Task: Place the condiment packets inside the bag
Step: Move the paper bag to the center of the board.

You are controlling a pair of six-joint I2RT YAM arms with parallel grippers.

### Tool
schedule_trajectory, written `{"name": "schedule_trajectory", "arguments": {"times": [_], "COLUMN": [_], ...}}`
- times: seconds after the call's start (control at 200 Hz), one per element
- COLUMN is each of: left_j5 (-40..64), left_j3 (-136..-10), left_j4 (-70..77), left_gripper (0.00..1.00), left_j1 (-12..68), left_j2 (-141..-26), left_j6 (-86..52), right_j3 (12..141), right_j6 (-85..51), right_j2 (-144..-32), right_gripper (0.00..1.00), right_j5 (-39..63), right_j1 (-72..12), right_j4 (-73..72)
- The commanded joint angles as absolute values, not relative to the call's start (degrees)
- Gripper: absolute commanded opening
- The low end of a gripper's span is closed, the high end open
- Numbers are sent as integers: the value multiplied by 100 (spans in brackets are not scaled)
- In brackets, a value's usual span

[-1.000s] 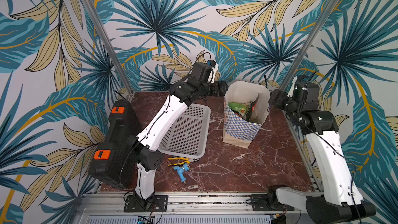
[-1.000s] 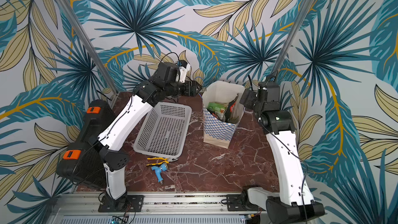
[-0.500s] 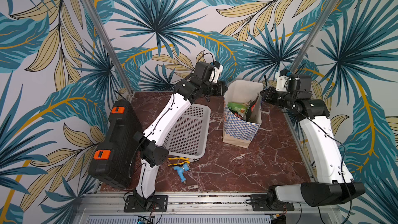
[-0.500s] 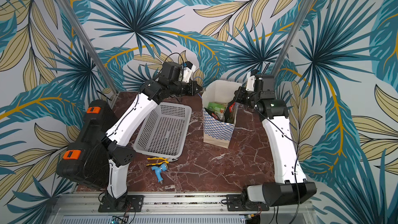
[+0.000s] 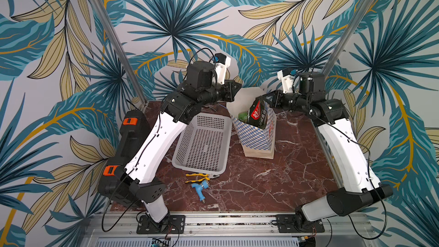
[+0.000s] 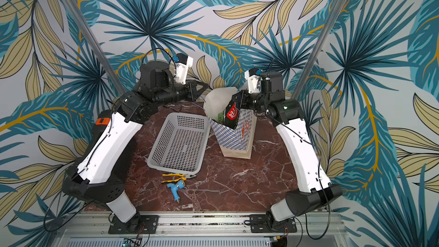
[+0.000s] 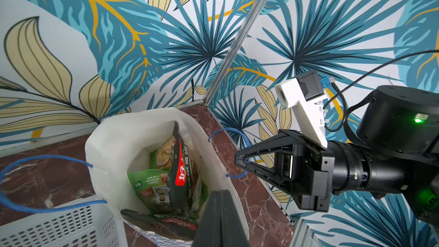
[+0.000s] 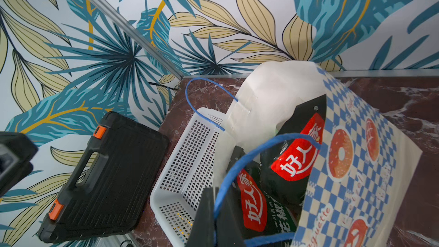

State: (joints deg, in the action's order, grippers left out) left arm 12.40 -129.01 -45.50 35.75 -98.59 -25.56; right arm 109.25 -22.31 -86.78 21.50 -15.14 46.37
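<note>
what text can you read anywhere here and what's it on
"好人家": red logo on two dark condiment packets in the bag.
"guette": red script on the bag's checkered side, its start out of view.
Smaller white print on those packets and the green packets' labels: too small to read.

We find the mouth of the bag (image 5: 255, 136) wide open: the packets sit inside, below the rim. The left claw (image 5: 238, 87) and right claw (image 5: 263, 96) flank that rim. The basket (image 5: 204, 143) sits just beside the bag's left side. The bench (image 5: 285, 174) in front of the bag lies open, right of the pliers (image 5: 197, 175).
</note>
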Motion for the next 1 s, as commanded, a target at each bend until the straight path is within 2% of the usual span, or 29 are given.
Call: {"name": "schedule_trajectory", "arguments": {"times": [0.0, 0.1, 0.24, 0.541, 0.591, 0.621, 0.671, 0.701, 0.736, 0.786, 0.996], "left_j5": [444, 376, 702, 2050, 2254, 2390, 2569, 2614, 2622, 2565, 2412], "left_j3": [-12555, -12158, -11620, -12793, -12936, -12962, -12890, -12794, -12622, -12327, -11960], "left_j4": [-4979, -5095, -4599, -3965, -3929, -3882, -3764, -3691, -3561, -3341, -3152], "left_gripper": [54, 78, 99, 100, 94, 85, 55, 30, 15, 0, 0], "left_j1": [3391, 2956, 2500, 2416, 2417, 2418, 2421, 2419, 2429, 2434, 2429], "left_j2": [-9900, -10046, -10274, -11556, -11738, -11804, -11817, -11757, -11641, -11371, -10454], "left_j6": [-2298, -2430, -2518, -2629, -2715, -2778, -2886, -2960, -3023, -3089, -3303], "right_j3": [10901, 10671, 10516, 10451, 10450, 10458, 10466, 10474, 10492, 10523, 10713], "right_j6": [-2277, -2211, -2162, -2022, -1996, -1996, -1976, -1968, -1956, -1953, -2172], "right_j2": [-8621, -8498, -8416, -8411, -8411, -8420, -8427, -8433, -8445, -8471, -8651], "right_gripper": [0, 0, 0, 0, 0, 0, 0, 0, 0, 0, 0], "right_j5": [2147, 1972, 1933, 1837, 1834, 1822, 1819, 1819, 1819, 1827, 2198], "right_j1": [-1554, -1556, -1555, -1554, -1556, -1556, -1551, -1550, -1547, -1547, -1555], "right_j4": [4468, 4473, 4480, 4576, 4582, 4584, 4589, 4601, 4604, 4606, 4439]}}
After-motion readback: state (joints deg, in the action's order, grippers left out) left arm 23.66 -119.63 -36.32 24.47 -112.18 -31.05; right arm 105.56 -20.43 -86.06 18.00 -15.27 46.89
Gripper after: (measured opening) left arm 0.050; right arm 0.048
